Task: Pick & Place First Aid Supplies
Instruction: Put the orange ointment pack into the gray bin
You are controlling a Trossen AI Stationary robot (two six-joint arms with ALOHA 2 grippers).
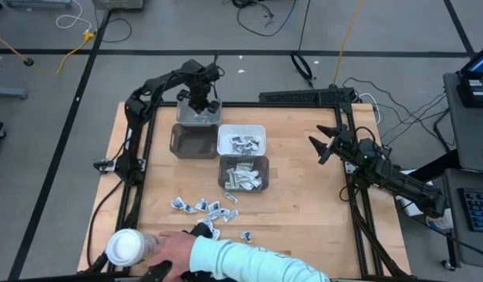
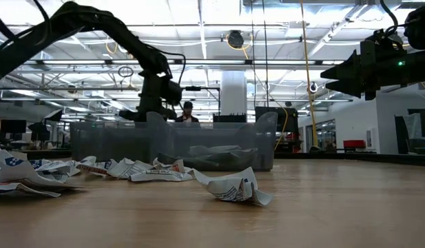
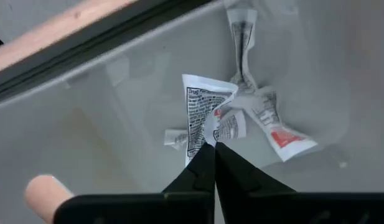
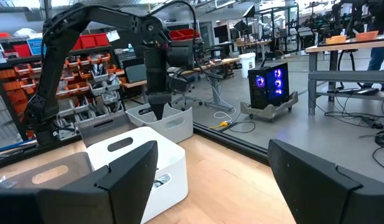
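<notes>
Several crumpled white first aid packets (image 1: 206, 208) lie loose on the wooden table near its front edge; the low view shows them too (image 2: 233, 187). At the far side my left gripper (image 1: 200, 106) points down into a light grey bin (image 1: 214, 122), shut on one printed packet (image 3: 198, 112). More packets (image 3: 269, 121) lie on that bin's floor. At the table's right side my right gripper (image 1: 322, 144) is held level and open, with nothing between its fingers (image 4: 210, 180). My left gripper pinches the white printed packet by one edge (image 3: 203, 140) between its two fingertips. The fingers come from above, pointing down. The crumpled packet hangs below them, inside the bin and over the packets on its floor; whether it touches those I cannot tell.
A dark grey bin (image 1: 178, 145), a white bin (image 1: 225, 131) with packets and a dark bin (image 1: 223, 176) full of packets stand mid-table. A person's hand (image 1: 169, 249) and pale green sleeve reach in at the near edge beside a white-lidded jar (image 1: 124, 247).
</notes>
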